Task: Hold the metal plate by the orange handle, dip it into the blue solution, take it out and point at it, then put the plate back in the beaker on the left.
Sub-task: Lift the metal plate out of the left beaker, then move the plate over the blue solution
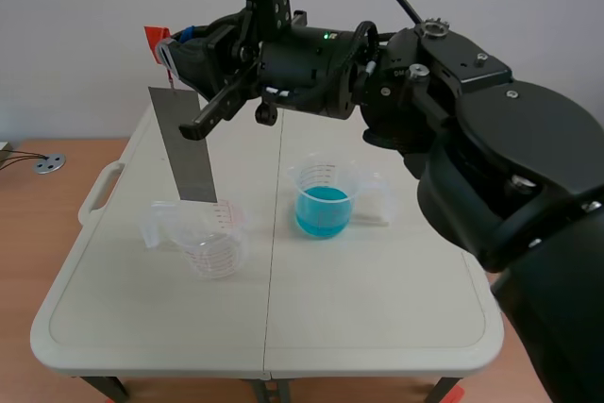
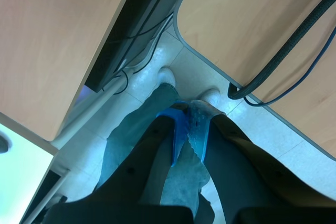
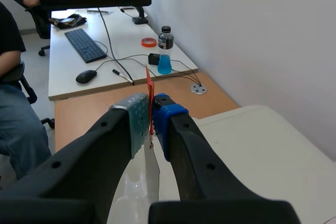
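Jaws pinched hard on the right gripper (image 3: 150, 116): both dotted pads squeeze the orange handle (image 3: 149, 85), a thin orange-red tab standing up between them. The metal plate (image 1: 184, 143) hangs below it, tilted a touch. It is a flat, narrow, dull grey strip with square corners. Its lower edge sits right at the mouth of the left beaker (image 1: 212, 243); just inside or just above, I cannot tell. Over on the other side, the left gripper (image 2: 188, 129) has its blue pads pressed together on nothing, well away from the action.

So where are we? My read: the grip on the handle is secured, and the plate is at the left beaker, nowhere near the blue solution (image 1: 323, 209). That fits either the lift-out at the start or the return at the end, and nothing on the plate's surface settles it.

Both beakers are clear moulded plastic with handles and printed scale marks. The solution is vivid cyan, filling the lower part of its beaker. They stand on a cream plastic table (image 1: 377, 299), matte, with a centre seam.
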Motion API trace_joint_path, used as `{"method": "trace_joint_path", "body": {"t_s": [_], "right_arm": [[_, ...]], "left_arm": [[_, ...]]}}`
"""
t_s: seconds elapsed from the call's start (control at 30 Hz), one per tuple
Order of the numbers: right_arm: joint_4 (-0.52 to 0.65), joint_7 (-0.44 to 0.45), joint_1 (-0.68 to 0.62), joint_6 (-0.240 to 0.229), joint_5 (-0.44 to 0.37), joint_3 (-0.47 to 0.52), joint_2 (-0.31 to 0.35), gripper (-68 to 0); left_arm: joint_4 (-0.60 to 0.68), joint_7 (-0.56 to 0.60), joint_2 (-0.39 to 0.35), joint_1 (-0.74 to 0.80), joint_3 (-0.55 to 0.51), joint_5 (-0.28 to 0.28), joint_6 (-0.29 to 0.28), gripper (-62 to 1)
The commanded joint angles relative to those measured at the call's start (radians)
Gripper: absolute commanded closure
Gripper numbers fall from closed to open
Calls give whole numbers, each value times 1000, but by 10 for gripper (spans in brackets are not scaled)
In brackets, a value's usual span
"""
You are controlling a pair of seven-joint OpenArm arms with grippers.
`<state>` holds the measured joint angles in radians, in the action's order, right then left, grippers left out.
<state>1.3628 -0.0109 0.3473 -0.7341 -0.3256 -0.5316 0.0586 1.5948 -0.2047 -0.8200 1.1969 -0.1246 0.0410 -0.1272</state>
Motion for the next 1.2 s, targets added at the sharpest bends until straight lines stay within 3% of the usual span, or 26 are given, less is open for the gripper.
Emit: {"method": "trace_joint_path", "body": {"t_s": [0.0, 0.43, 0.77, 1.17], "right_arm": [[38, 2, 10, -11, -18, 3, 6, -13], [225, -100, -37, -11, -45, 114, 46, -13], [246, -142, -34, -11, -175, 208, 135, -13], [246, -141, -34, -11, -248, 270, 244, -13]], "left_arm": [[17, 6, 8, 2, 1, -3, 1, -12], [17, 6, 7, -1, 1, -3, 2, -12], [17, 10, 7, -27, 1, -3, 2, -12], [17, 13, -24, -245, 1, -3, 2, -12]]}}
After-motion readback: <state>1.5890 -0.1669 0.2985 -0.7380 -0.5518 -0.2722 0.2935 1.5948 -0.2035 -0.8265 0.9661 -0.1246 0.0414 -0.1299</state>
